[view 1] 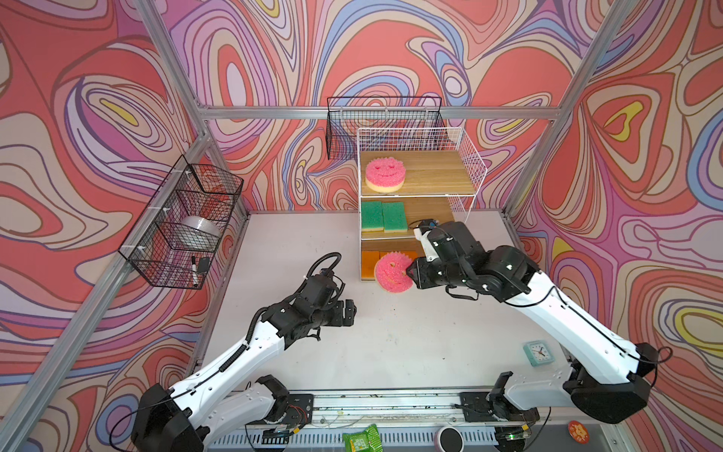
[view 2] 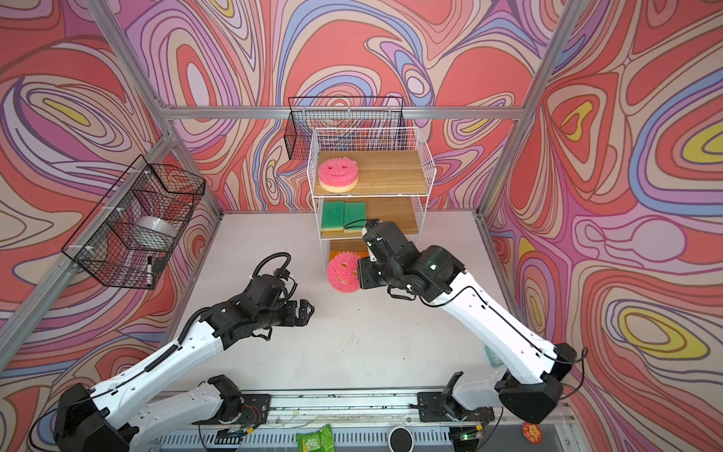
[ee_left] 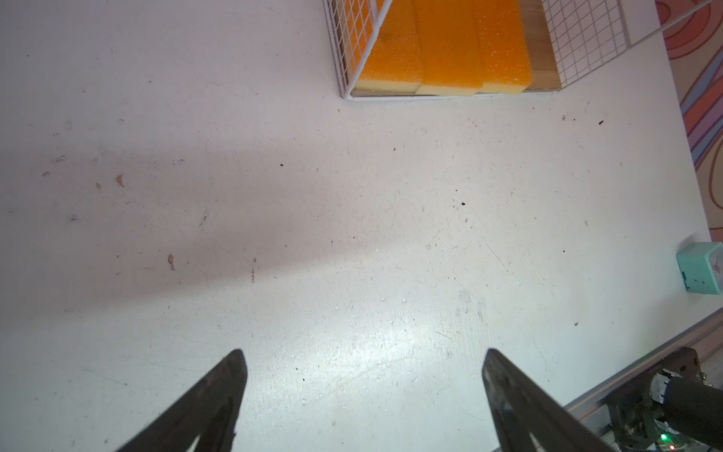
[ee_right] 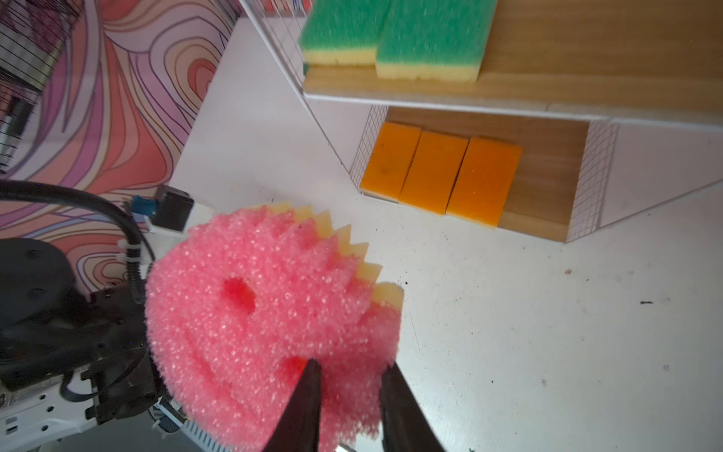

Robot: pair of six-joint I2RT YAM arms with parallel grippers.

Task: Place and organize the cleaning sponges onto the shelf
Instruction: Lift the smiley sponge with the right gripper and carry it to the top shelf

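My right gripper [ee_right: 352,364] is shut on the edge of a round pink-and-yellow smiley sponge [ee_right: 270,313], held off the table in front of the shelf [view 1: 467,141]; the same sponge [view 1: 392,274] [view 2: 343,274] shows in both top views. A second smiley sponge [view 1: 385,174] lies on the top board. Two green sponges [view 1: 383,216] lie on the middle board, three orange sponges [ee_right: 438,172] [ee_left: 450,47] on the bottom board. My left gripper [ee_left: 362,356] [view 1: 351,312] hangs open and empty over the bare table.
A black wire basket [view 1: 184,223] on the left wall holds a tape roll and a marker; another black basket [view 1: 383,117] hangs behind the shelf. A teal clock [view 1: 538,352] stands at the right front. A green packet [view 1: 362,438] lies on the front rail.
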